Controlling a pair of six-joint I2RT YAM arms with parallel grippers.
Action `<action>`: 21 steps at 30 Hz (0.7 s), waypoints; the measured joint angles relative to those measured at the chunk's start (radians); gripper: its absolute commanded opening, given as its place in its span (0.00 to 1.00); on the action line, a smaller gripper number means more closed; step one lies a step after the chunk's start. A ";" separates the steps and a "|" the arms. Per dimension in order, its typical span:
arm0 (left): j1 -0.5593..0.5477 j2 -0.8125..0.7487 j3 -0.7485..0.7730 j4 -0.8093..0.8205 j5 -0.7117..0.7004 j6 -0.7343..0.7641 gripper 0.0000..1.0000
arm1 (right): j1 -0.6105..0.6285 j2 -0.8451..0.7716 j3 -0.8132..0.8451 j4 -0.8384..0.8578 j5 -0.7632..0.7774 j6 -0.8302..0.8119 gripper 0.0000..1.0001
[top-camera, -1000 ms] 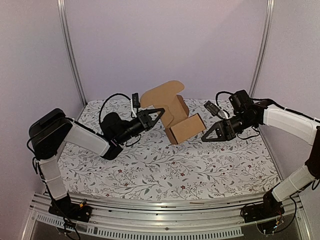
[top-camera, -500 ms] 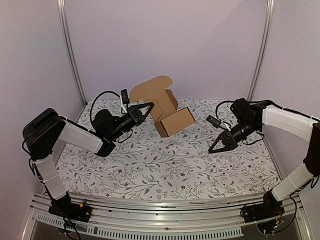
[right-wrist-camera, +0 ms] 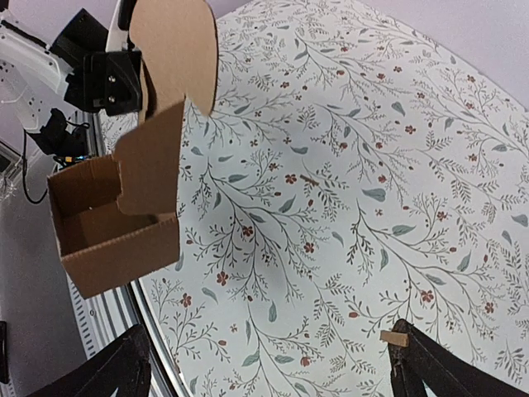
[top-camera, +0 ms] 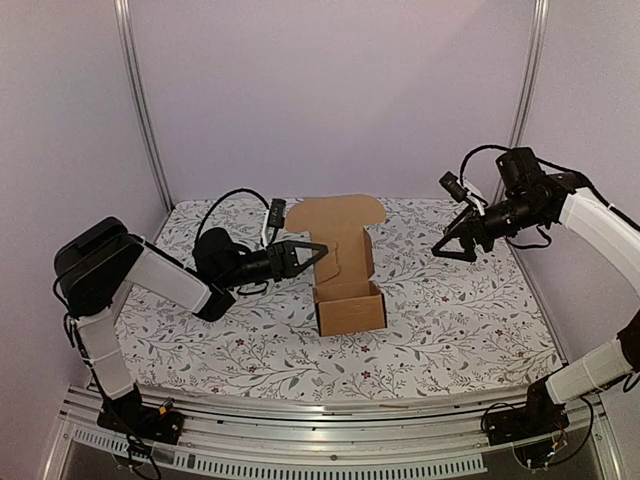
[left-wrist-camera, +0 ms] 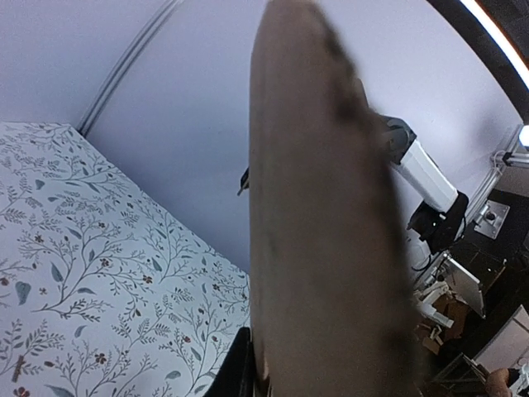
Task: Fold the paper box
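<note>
Looking down from the top external view: the paper box (top-camera: 349, 305) is over the middle of the floral-cloth table (top-camera: 450, 330). Its tray is formed and open at the top, and the long lid panel with rounded tabs stands up behind it. Whether the base touches the cloth, cannot tell. The left gripper (top-camera: 320, 250) reaches in level from the left, its tips drawn nearly together at the left edge of the upright panel, pinching the cardboard. The right gripper (top-camera: 455, 252) hangs high on the right, well apart from the box, jaws spread and nothing between them. Left wrist view: a brown cardboard panel seen edge-on fills the centre of the frame, running straight out from where the jaws meet. The jaws themselves barely show. Cloth lies to the left, and the white right arm (left-wrist-camera: 421, 165) is beyond against the lilac wall (left-wrist-camera: 190, 91). Right wrist view: both fingers sit at the bottom corners, wide apart, only patterned cloth between them. The box is at far left, its hollow tray turned toward the lens and a rounded flap raised above it, with the black left gripper behind that flap.
</note>
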 measured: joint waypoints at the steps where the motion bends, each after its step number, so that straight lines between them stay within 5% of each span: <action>1: -0.003 0.011 0.001 -0.001 0.023 0.008 0.12 | 0.001 0.003 0.018 0.010 -0.010 0.003 0.99; 8: -0.047 0.040 0.024 -0.112 0.134 0.098 0.17 | 0.047 0.122 0.159 0.053 -0.055 0.006 0.95; 21: -0.089 0.043 0.083 -0.301 0.175 0.200 0.16 | 0.221 0.394 0.364 -0.107 -0.153 -0.122 0.48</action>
